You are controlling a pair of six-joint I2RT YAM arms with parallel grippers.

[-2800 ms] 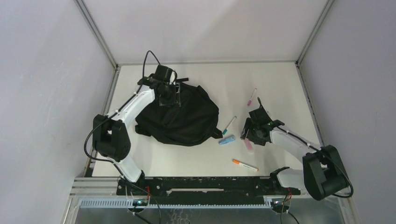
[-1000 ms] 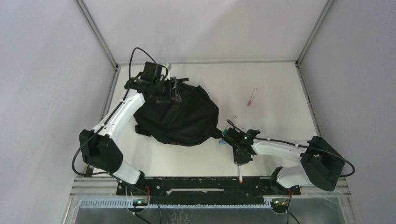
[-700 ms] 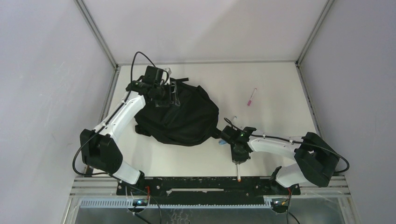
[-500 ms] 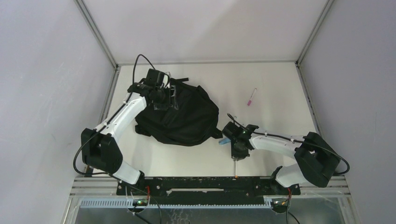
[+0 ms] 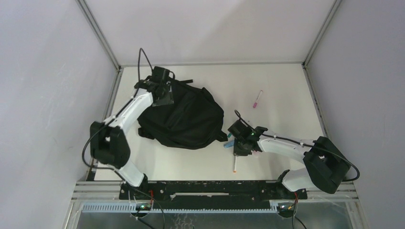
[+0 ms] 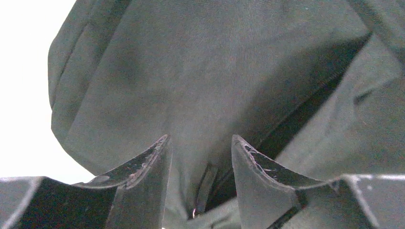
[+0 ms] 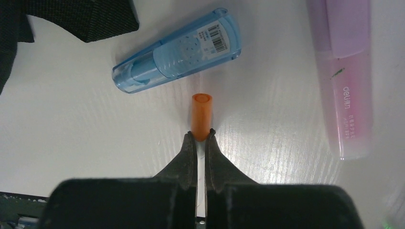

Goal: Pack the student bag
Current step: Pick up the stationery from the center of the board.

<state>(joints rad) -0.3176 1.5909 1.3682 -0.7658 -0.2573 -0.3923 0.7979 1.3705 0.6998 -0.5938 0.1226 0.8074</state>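
**Soft bag on the left, pen pinched on the right**

Student bag [image 5: 186, 119]: lies slumped on the tabletop [image 5: 286, 86], left of centre, with its straps and dark folds spread round it.
- Handling, as a judgement: soft woven cloth with no frame. It will sag and fold wherever it is lifted.
- It is bulky rather than heavy, not fragile, and the weave should give good grip.
- A pinch on loose cloth would raise only a fold. The firmer holds look to be the stitched lip along the zip or a strap.
- The mouth will likely need holding up, or it will fall shut.

Left arm: runs from its near base up the left side, forearm angled in to the bag's far-left end, wrist tipped down onto it.
- Left fingers [image 6: 143, 164] stand part-way apart, astride a ridge of cloth beside a dark zip seam.
- A small metal pull shows low between them.
- I cannot tell whether they are squeezing the cloth.

Right arm: elbow folded near its base, forearm low and sweeping left to just off the bag's near-right side.
- Right fingers [image 7: 188, 157] are closed tight on the white barrel of an orange-capped pen [image 7: 201, 114], with the orange end jutting past the tips.
- A blue translucent tube [image 7: 179, 50] lies just beyond, and a pink highlighter [image 7: 344, 86] to the side.
- A pink pen [image 5: 258, 98] lies well apart, further back.
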